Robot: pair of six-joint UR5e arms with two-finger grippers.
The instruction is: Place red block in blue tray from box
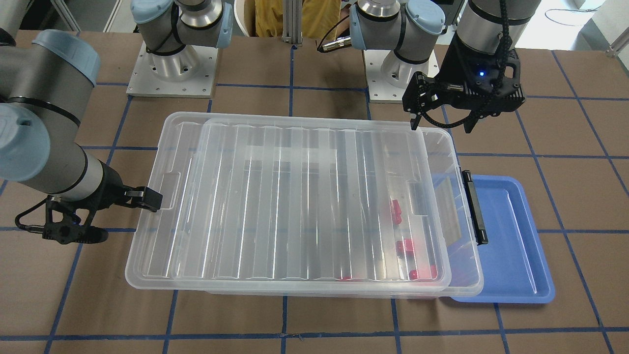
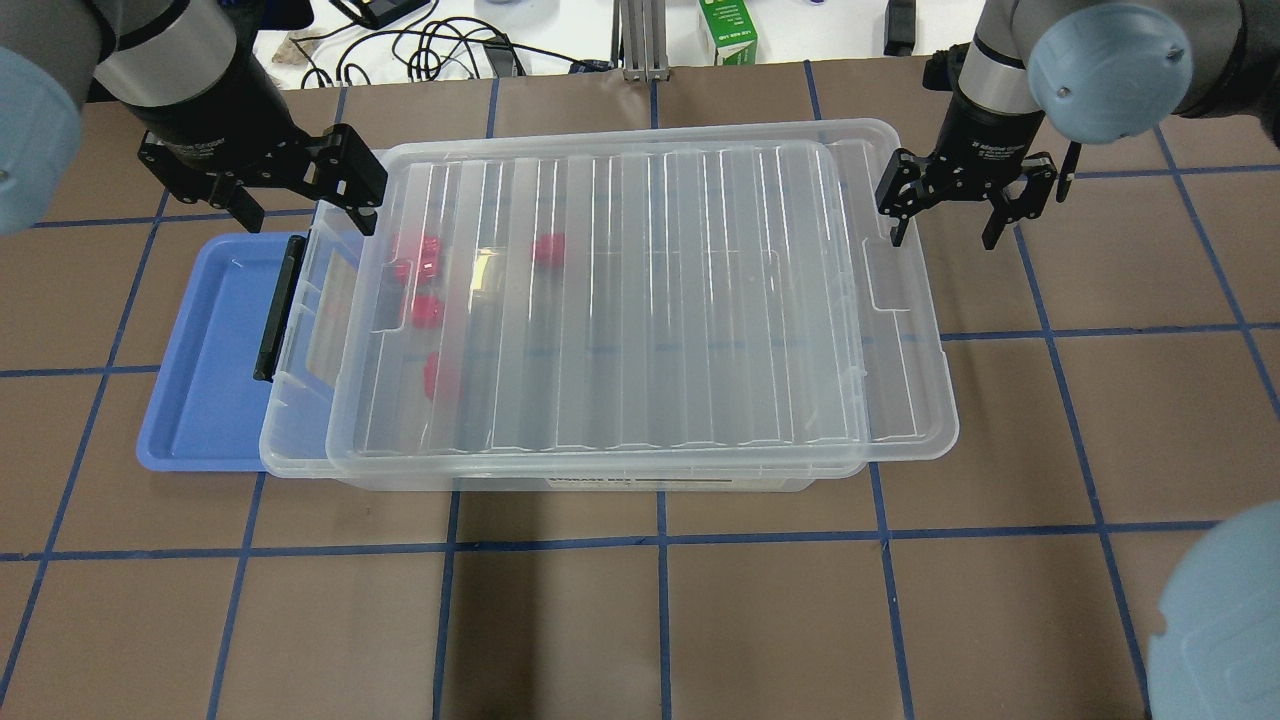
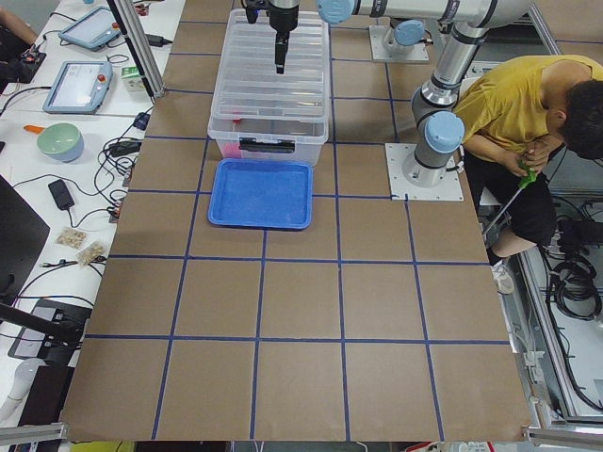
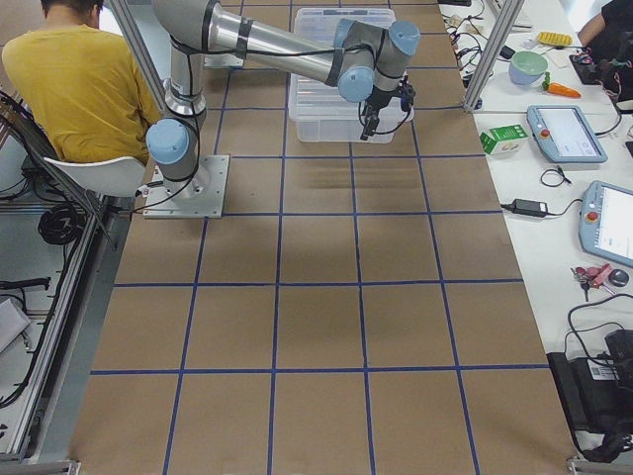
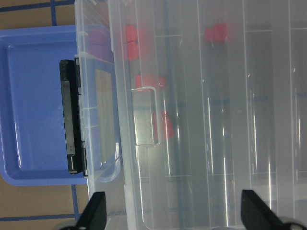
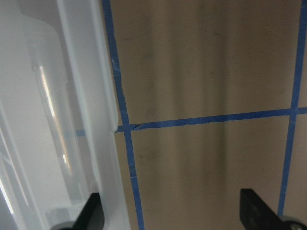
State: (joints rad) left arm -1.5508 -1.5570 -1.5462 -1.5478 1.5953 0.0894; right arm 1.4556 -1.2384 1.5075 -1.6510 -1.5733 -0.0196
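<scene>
The clear box point(image 2: 300, 420) lies across the table. Its ribbed lid point(image 2: 640, 300) rests on top, shifted toward my right, so the box's left end is uncovered. Several red blocks point(image 2: 427, 310) lie inside near that end; they also show in the left wrist view point(image 5: 149, 81) and the front view point(image 1: 405, 246). The blue tray point(image 2: 200, 350) sits against the box's latch end point(image 5: 69, 117). My left gripper point(image 2: 300, 195) is open and empty above the box's far left corner. My right gripper point(image 2: 945, 210) is open and empty beside the box's right end.
A green carton point(image 2: 728, 30) and cables lie beyond the far table edge. An operator in yellow point(image 3: 509, 113) sits by the robot bases. Brown table with blue tape lines point(image 2: 660, 540) stretches in front of the box.
</scene>
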